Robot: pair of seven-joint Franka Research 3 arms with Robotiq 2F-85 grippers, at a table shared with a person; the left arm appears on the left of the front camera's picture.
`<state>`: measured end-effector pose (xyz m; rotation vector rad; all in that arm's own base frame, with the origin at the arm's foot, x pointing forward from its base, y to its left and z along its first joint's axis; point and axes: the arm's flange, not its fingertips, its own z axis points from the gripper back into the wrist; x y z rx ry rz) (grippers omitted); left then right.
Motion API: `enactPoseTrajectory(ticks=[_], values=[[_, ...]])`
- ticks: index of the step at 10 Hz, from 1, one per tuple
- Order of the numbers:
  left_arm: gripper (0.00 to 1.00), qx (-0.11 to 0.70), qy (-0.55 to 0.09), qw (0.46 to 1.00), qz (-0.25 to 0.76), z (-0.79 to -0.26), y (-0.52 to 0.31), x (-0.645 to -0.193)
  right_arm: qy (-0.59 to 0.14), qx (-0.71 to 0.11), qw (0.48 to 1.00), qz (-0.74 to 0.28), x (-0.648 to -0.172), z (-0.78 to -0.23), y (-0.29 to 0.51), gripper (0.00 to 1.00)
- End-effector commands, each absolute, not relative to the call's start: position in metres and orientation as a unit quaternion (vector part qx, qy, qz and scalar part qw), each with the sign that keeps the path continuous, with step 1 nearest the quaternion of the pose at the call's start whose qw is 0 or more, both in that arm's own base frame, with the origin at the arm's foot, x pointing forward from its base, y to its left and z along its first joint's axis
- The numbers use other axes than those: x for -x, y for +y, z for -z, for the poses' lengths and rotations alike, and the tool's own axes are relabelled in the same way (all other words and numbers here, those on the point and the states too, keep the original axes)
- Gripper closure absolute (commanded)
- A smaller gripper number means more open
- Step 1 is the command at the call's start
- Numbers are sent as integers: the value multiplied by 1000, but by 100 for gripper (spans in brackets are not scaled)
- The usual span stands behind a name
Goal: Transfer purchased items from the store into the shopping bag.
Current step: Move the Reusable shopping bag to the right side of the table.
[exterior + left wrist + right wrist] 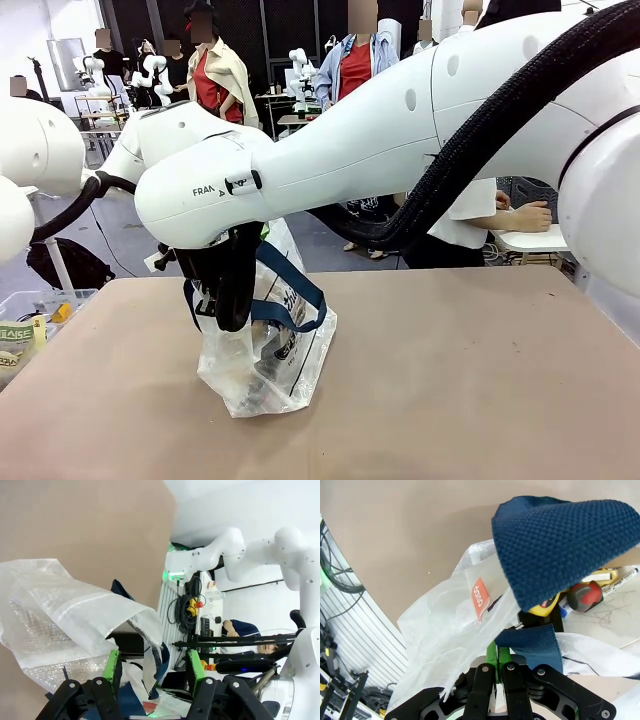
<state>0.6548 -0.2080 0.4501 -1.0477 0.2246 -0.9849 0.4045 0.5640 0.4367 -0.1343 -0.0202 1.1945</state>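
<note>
Translucent shopping bag (268, 350) stood on brown table (450, 380). Right gripper (497, 660) pinched fully closed on bag rim; left gripper (152, 667) fingers spread apart, straddling bag edge, grip unclear.

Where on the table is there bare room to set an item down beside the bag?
Bare tabletop runs from the shopping bag toward the robot's right and the person's side. The strip between the bag and the clear bin is also bare. It is crowded at the bag itself, where both arms converge.

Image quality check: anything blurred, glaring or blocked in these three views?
Front view: right arm looms across the frame, blocking much of the bag. Left wrist view: bright background beyond the table, bag plastic catches light. Right wrist view: navy strap very close to the lens, covering the upper right.
</note>
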Motion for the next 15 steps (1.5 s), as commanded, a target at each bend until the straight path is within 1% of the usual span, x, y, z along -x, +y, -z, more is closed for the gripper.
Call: enactPoseTrajectory(ticks=[1, 3, 5, 10, 11, 14, 15], values=[[33, 480, 94, 744, 455, -455, -209, -659, -5, 69, 829, -555, -400, -428, 566, 100], [33, 434, 64, 781, 445, -457, -216, -653, -7, 71, 827, -558, -398, -429, 569, 100], [33, 393, 44, 803, 445, -458, -222, -645, -8, 73, 825, -560, -396, -428, 570, 100], [33, 346, 32, 828, 441, -458, -227, -638, -8, 69, 826, -559, -397, -428, 568, 100], [36, 343, 33, 830, 438, -457, -228, -640, -9, 68, 826, -559, -398, -428, 567, 100], [94, 332, 29, 836, 436, -459, -231, -638, -10, 66, 826, -559, -398, -428, 565, 100], [100, 331, 28, 838, 434, -459, -231, -638, -11, 65, 826, -559, -397, -428, 565, 100]])
